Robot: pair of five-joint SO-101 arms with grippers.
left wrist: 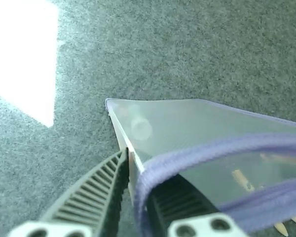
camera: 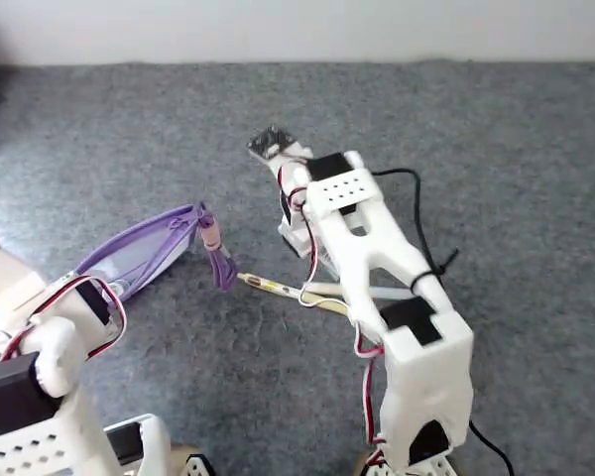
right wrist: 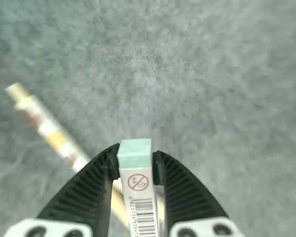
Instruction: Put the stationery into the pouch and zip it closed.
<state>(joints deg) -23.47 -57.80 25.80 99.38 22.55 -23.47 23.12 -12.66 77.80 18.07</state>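
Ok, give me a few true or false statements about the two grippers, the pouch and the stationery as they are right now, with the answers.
1. The right gripper is shut on an eraser. True.
2. The left gripper hangs open with nothing in it. False: it is shut on the edge of the pouch.
3. A pen lies on the carpet, outside the pouch. True.
4. The eraser is already inside the pouch. False: it is in the right gripper, apart from the pouch.
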